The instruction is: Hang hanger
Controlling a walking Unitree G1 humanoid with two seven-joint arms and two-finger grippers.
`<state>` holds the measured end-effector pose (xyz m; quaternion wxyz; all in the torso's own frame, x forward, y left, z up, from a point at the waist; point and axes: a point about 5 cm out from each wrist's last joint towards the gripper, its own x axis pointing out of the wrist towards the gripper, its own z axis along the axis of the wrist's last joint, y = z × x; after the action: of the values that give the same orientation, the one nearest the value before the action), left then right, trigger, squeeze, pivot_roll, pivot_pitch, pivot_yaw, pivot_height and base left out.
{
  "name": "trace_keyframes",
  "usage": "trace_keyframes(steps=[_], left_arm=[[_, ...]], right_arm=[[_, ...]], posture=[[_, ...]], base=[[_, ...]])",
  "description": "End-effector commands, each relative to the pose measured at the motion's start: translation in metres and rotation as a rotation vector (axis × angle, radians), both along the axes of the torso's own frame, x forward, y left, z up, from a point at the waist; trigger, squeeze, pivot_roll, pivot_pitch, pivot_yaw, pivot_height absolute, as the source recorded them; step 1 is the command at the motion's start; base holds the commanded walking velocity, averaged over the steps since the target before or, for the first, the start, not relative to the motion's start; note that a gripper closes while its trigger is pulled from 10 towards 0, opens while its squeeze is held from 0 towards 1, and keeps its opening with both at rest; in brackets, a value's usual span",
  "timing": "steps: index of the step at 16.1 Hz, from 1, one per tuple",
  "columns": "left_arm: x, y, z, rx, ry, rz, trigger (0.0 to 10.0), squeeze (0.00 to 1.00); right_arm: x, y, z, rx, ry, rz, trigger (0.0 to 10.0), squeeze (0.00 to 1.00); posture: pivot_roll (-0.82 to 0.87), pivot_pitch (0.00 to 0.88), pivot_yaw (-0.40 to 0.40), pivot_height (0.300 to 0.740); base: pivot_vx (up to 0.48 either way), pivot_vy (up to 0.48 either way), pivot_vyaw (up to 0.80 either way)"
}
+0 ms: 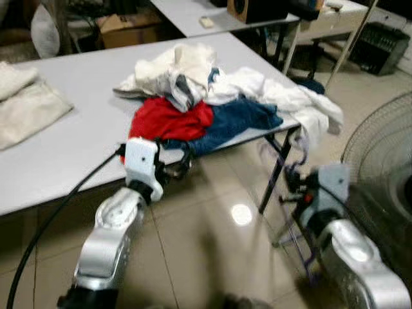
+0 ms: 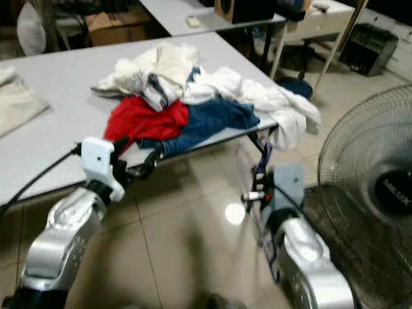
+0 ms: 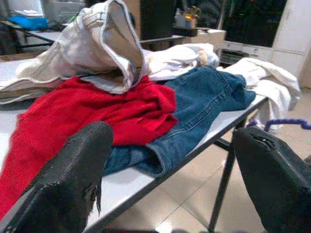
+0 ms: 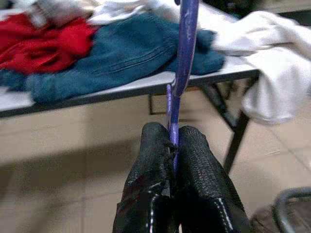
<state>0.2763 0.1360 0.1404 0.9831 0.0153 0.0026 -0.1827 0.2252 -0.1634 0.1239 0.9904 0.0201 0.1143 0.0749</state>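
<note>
Right gripper [image 4: 172, 141]: fingers pressed together on a purple hanger [image 4: 183, 53], pinching its thin bar edge-on. It is held low, off the desk's near edge and close by the desk's black leg [image 1: 275, 172].
Hanger position: in the head views it shows as a faint purple outline running from above the gripper down past the wrist toward the floor. It is blurred, so I cannot make out its hook.
Hanger axis: from the right wrist camera the bar runs straight out from the fingertips, roughly upright, toward the desk's near right corner.
Left gripper [image 1: 172, 168]: fingers spread wide, nothing between them, hovering at the desk's near edge just below the clothes.
Desk [image 1: 71, 122]: a heap near the right corner holds a red garment [image 1: 170, 120], blue jeans [image 3: 204, 99] and white cloths [image 1: 187, 71]; one white piece [image 1: 317, 116] hangs over the right corner.
Nearby: a floor fan [image 2: 370, 193] stands just right of the right arm.
Key relation: the right arm alone has the hanger. No rail or hook is visible, so the place to hang it cannot be determined.
Judgement: carrying stage, hanging not yet done.
</note>
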Motion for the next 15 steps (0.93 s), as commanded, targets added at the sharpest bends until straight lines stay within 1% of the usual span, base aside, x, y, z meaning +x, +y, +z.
trace_keyframes(steps=[1,3,4,5,6,7,8,9,10,12,13,14,15], left_arm=[[0.002,0.003,-0.008,0.017,0.037,0.012,10.0,0.57],[0.01,0.01,-0.027,0.08,0.146,0.067,10.0,0.56],[0.012,0.009,-0.03,0.092,0.154,0.057,10.0,0.56],[0.016,0.008,-0.037,0.088,0.191,0.051,10.0,0.55],[0.022,0.008,-0.039,0.097,0.181,0.059,10.0,0.5],[0.025,0.008,-0.039,0.088,0.174,0.065,10.0,0.47],[0.029,0.005,-0.036,0.026,0.16,0.026,10.0,0.04],[0.028,0.002,-0.036,0.009,0.155,-0.007,10.0,0.0],[0.028,-0.003,-0.036,0.005,0.151,-0.042,10.0,0.0],[0.029,-0.006,-0.039,0.02,0.146,-0.064,10.0,0.0],[0.038,-0.009,-0.044,0.066,0.146,-0.077,10.0,0.0],[0.041,-0.01,-0.044,0.071,0.141,-0.084,10.0,0.0],[0.047,-0.012,-0.043,0.072,0.14,-0.101,10.0,0.0]], right_arm=[[0.003,-0.001,0.006,0.007,-0.038,0.017,10.0,0.0],[0.004,-0.007,0.008,0.018,-0.073,-0.008,10.0,0.0],[0.005,-0.009,0.008,0.024,-0.083,-0.016,10.0,0.0],[0.006,-0.011,0.008,0.009,-0.095,-0.015,10.0,0.0],[0.006,-0.011,0.006,0.007,-0.098,0.004,10.0,0.0],[0.006,-0.011,0.006,0.01,-0.107,0.018,10.0,0.0],[0.004,-0.011,0.002,-0.009,-0.125,0.048,10.0,0.0],[0.002,-0.013,-0.003,-0.001,-0.1,0.035,10.0,0.0],[0.0,-0.016,-0.011,0.026,-0.073,0.014,10.0,0.0],[-0.002,-0.022,-0.018,0.028,-0.067,-0.002,10.0,0.0],[-0.004,-0.03,-0.026,0.01,-0.073,-0.005,10.0,0.0],[-0.004,-0.033,-0.027,0.01,-0.079,-0.006,10.0,0.0],[-0.005,-0.045,-0.028,0.007,-0.088,-0.018,10.0,0.0]], posture=[[-0.16,0.049,0.004,0.74],[-0.16,0.05,-0.007,0.74],[-0.16,0.05,-0.009,0.74],[-0.16,0.049,-0.012,0.74],[-0.17,0.051,-0.009,0.74],[-0.18,0.053,-0.007,0.74],[-0.18,0.054,-0.004,0.74],[-0.18,0.053,-0.002,0.74],[-0.18,0.053,-0.002,0.74],[-0.19,0.053,0.004,0.74],[-0.2,0.061,0.015,0.74],[-0.2,0.064,0.018,0.74],[-0.21,0.072,0.026,0.74]], base=[[0.266,0.0,0.0],[0.268,0.0,0.0],[0.0,0.0,0.0],[0.0,0.0,0.0],[0.0,0.0,0.0],[0.0,0.0,0.0],[0.0,0.0,0.0],[0.0,0.0,0.0],[0.0,0.0,-0.8],[0.0,0.0,-0.8],[0.0,0.0,-0.8],[0.0,0.0,-0.8],[0.0,0.0,0.0]])
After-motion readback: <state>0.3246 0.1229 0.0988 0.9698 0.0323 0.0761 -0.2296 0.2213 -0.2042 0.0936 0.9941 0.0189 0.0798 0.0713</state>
